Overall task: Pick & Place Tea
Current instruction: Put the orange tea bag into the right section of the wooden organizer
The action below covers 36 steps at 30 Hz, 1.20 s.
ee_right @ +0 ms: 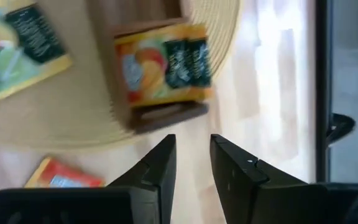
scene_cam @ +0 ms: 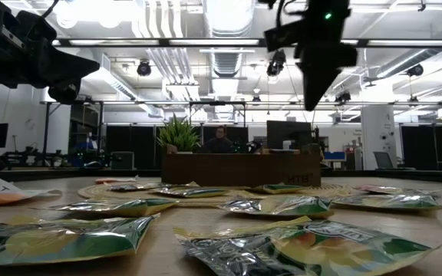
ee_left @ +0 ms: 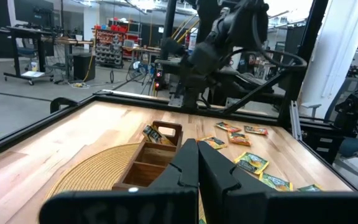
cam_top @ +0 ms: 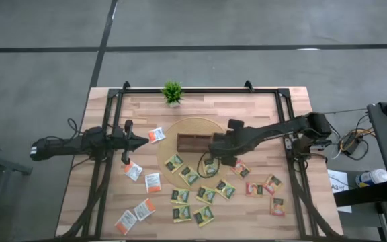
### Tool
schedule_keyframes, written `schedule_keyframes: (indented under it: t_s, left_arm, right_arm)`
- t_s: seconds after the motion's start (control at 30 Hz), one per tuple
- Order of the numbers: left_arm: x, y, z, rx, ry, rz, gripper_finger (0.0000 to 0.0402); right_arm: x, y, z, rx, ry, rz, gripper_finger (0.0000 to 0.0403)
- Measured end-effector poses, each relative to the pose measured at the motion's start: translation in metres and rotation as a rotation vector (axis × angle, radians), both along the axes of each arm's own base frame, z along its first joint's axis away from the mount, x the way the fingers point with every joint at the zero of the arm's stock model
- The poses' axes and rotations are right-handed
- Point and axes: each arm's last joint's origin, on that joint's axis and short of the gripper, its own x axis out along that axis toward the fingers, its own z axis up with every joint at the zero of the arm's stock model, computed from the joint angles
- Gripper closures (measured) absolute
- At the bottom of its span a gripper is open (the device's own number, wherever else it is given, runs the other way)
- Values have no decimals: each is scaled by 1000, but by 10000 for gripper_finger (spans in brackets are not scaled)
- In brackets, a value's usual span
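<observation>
Nearest the camera, green-and-yellow tea sachets lie scattered flat on the wooden table, with white-and-orange sachets to the left and red-pink sachets to the right. Farther in, the right gripper hangs over the round woven mat, fingers narrowly parted and empty; one yellow sachet lies in the brown tray. The left gripper, fingers pressed together, waits at the left. A potted plant stands at the far edge.
</observation>
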Motion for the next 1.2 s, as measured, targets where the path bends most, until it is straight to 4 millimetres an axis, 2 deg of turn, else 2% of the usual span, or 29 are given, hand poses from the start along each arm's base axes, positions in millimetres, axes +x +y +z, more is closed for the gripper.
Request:
schedule_keyframes:
  t_s: [0.13, 0.37, 0.67, 0.77, 1.07, 1.2]
  left_arm:
    - [0, 0, 0, 0, 0, -1, 402]
    - [0, 0, 0, 0, 0, 0, 402]
    - [0, 0, 0, 0, 0, -1, 402]
    - [0, 0, 0, 0, 0, 0, 402]
    - [0, 0, 0, 0, 0, 0, 402]
    - [0, 0, 0, 0, 0, 0, 402]
  right_arm:
    - [-20, 9, 5, 56, -33, -38, 307]
    - [-52, 23, -1, 169, -83, -226, 307]
    - [-75, 42, -2, 283, -152, -453, 307]
    - [-76, 46, -2, 323, -188, -627, 307]
    - [-78, 49, -6, 410, -282, -1296, 307]
    - [-79, 51, -7, 411, -315, -1427, 307]
